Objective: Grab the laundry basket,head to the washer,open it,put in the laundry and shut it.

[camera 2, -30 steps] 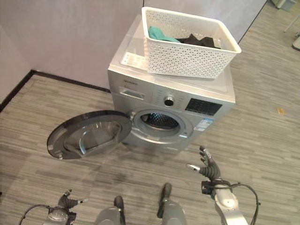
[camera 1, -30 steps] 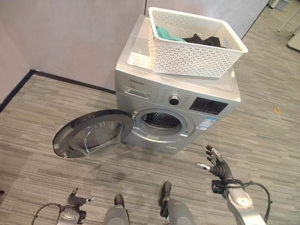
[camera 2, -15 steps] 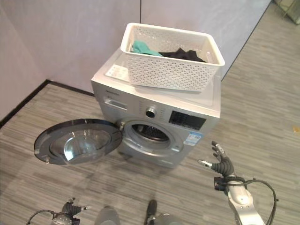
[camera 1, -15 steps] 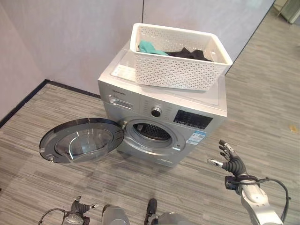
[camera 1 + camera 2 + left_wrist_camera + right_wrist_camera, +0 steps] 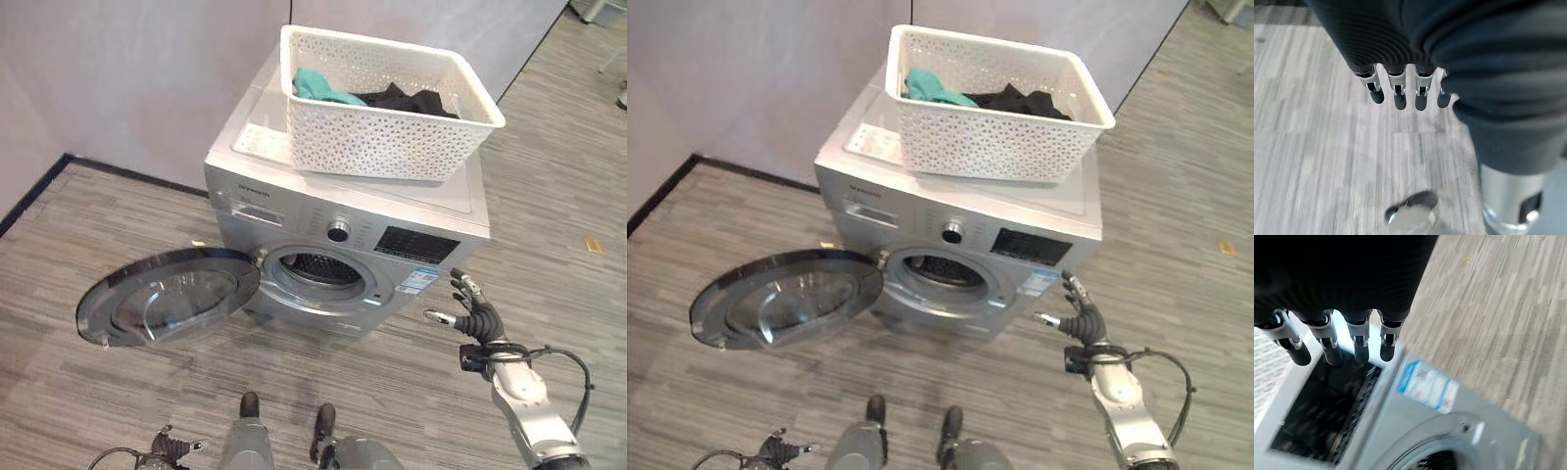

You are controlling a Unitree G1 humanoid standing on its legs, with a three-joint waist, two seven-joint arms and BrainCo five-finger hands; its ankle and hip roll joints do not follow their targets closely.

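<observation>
Down at the near edge of the floor (image 5: pixel 88 294), left hand (image 5: pixel 168 447) hangs low and idle, fingers (image 5: pixel 1397 94) relaxed and fairly straight, nothing in them.

Right hand (image 5: pixel 472 311) is raised just beside the washer (image 5: pixel 343 235), near its upper right front corner. Fingers (image 5: pixel 1327 345) spread open, empty; in the wrist view they point at the dark control panel (image 5: pixel 416 245), not touching it.

Washer door (image 5: pixel 167 296) is swung fully out to the left, lying near flat, clear of the drum opening (image 5: pixel 318 272). So the opening step looks done.

Laundry basket (image 5: pixel 387 103) sits on the washer's top, nearer its right and front edges, overhanging a bit on the right. Inside: a teal garment (image 5: pixel 318 86) at the left end, black clothing (image 5: pixel 407 100) to the right of it.

Handling guess: cloth is soft, light and limp, it will drape and may trail or snag on the perforated wall when lifted. Best to bunch a handful from above, black pile first since it's closest to the right hand. Basket itself is stiff light plastic; take it by the rim if it needs moving, and it could slide easily on the smooth top.

Behind the washer, plain grey wall (image 5: pixel 147 69).
</observation>
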